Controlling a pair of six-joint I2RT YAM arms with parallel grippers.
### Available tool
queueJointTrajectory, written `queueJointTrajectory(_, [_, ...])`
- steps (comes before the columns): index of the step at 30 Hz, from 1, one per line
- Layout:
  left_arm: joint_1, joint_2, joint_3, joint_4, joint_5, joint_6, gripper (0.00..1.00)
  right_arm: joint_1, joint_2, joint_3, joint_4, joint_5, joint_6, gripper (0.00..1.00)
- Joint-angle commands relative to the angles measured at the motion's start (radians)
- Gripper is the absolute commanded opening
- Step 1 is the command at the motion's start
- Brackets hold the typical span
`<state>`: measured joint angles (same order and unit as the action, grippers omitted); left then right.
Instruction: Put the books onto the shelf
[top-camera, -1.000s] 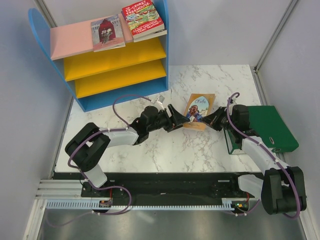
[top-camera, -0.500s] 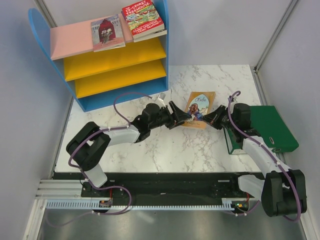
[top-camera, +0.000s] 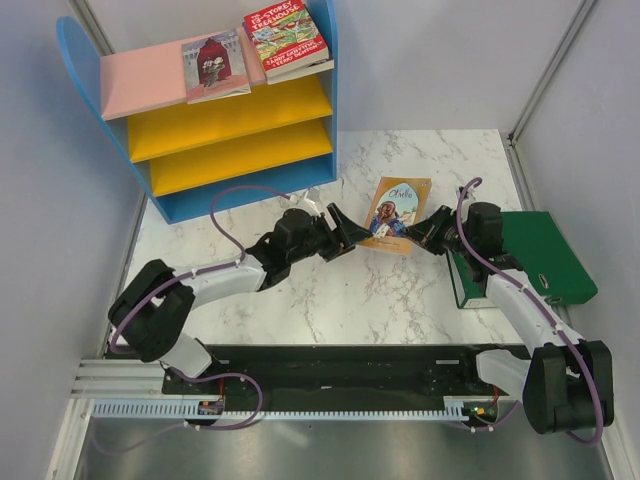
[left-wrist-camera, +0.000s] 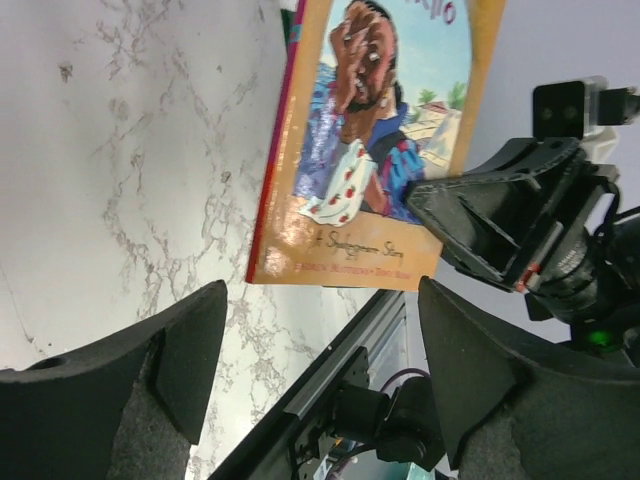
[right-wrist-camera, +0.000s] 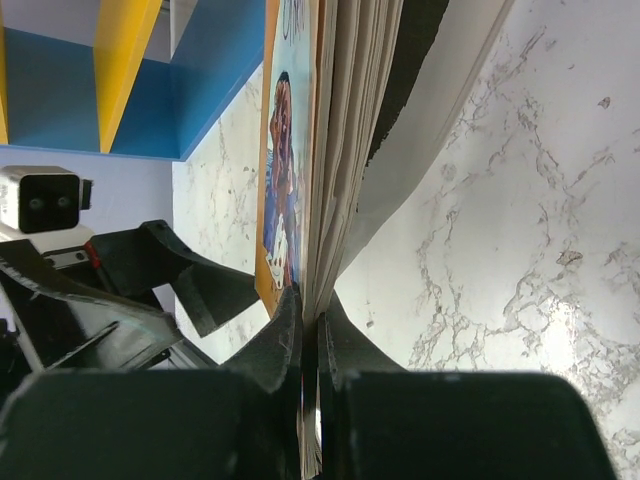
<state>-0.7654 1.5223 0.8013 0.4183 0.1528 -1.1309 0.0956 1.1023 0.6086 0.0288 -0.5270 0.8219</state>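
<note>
Left of the green binder (top-camera: 540, 255), the tan book (top-camera: 397, 214) shows a blue-clad figure.

The top external camera looks steeply down from high behind the near edge of the white marble-patterned table top (top-camera: 330, 300), toward the tiered shelf with blue sides, a pink top board and yellow lower boards (top-camera: 230, 130) at far left. The left wrist camera sits low and close, looking between its own dark padded fingers (left-wrist-camera: 110, 390) at the tan-covered paperback with a round picture (left-wrist-camera: 380, 150) and the right gripper (left-wrist-camera: 425, 205) beyond. The right wrist camera faces the opposite way, edge-on along that book and very near; the blue and yellow behind seem to be the shelf. All three share the book.
</note>
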Motion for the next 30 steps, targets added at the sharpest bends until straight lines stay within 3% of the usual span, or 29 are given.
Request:
queueJointTrajectory(1, [-0.006, 0.079, 0.035, 0.065, 0.011, 0.022, 0.82, 0.003, -0.019, 0.039, 0.037, -0.021, 0.0, 0.04])
queueJointTrajectory(6, [-0.014, 0.124, 0.056, 0.132, 0.024, 0.02, 0.79, 0.001, -0.022, 0.039, 0.04, -0.028, 0.006, 0.04])
queueJointTrajectory(9, [-0.015, 0.141, 0.052, 0.195, 0.024, 0.016, 0.71, 0.003, -0.015, 0.037, 0.054, -0.044, 0.019, 0.04])
queueJointTrajectory(10, [-0.015, 0.147, 0.05, 0.21, 0.025, 0.016, 0.56, 0.003, -0.013, 0.031, 0.065, -0.047, 0.023, 0.04])
queueJointTrajectory(11, [-0.014, 0.151, 0.049, 0.227, 0.031, 0.014, 0.49, 0.003, -0.013, 0.028, 0.066, -0.053, 0.028, 0.04])
queueJointTrajectory(15, [-0.015, 0.182, 0.067, 0.283, 0.05, 0.003, 0.38, 0.004, -0.007, 0.013, 0.075, -0.065, 0.034, 0.05])
queueJointTrajectory(17, [-0.015, 0.185, 0.068, 0.297, 0.047, -0.001, 0.25, 0.001, -0.004, 0.008, 0.079, -0.077, 0.033, 0.04])
queueJointTrajectory(18, [-0.015, 0.18, 0.07, 0.297, 0.045, -0.001, 0.09, 0.004, -0.001, 0.003, 0.079, -0.08, 0.03, 0.04])
queueJointTrajectory(19, [-0.015, 0.177, 0.07, 0.298, 0.048, 0.0, 0.02, 0.003, 0.001, 0.002, 0.079, -0.083, 0.028, 0.05])
queueJointTrajectory(20, [-0.015, 0.17, 0.068, 0.295, 0.047, 0.002, 0.02, 0.003, 0.004, 0.0, 0.077, -0.084, 0.019, 0.08])
queueJointTrajectory(21, [-0.015, 0.148, 0.064, 0.286, 0.047, 0.005, 0.02, 0.003, 0.007, 0.002, 0.072, -0.08, 0.014, 0.12])
queueJointTrajectory(22, [-0.015, 0.135, 0.055, 0.28, 0.042, 0.008, 0.02, 0.003, 0.007, 0.002, 0.059, -0.077, 0.008, 0.31])
queueJointTrajectory(25, [-0.011, 0.047, 0.039, 0.196, 0.019, 0.02, 0.02, 0.003, 0.008, 0.002, 0.03, -0.038, -0.012, 0.64])
queueJointTrajectory(28, [0.003, -0.074, 0.047, 0.064, -0.019, 0.052, 0.02, 0.003, -0.007, -0.006, 0.002, 0.007, -0.029, 0.8])
queueJointTrajectory(30, [0.029, -0.132, 0.079, -0.011, -0.027, 0.088, 0.02, 0.001, -0.03, -0.023, -0.004, 0.036, -0.035, 0.85])
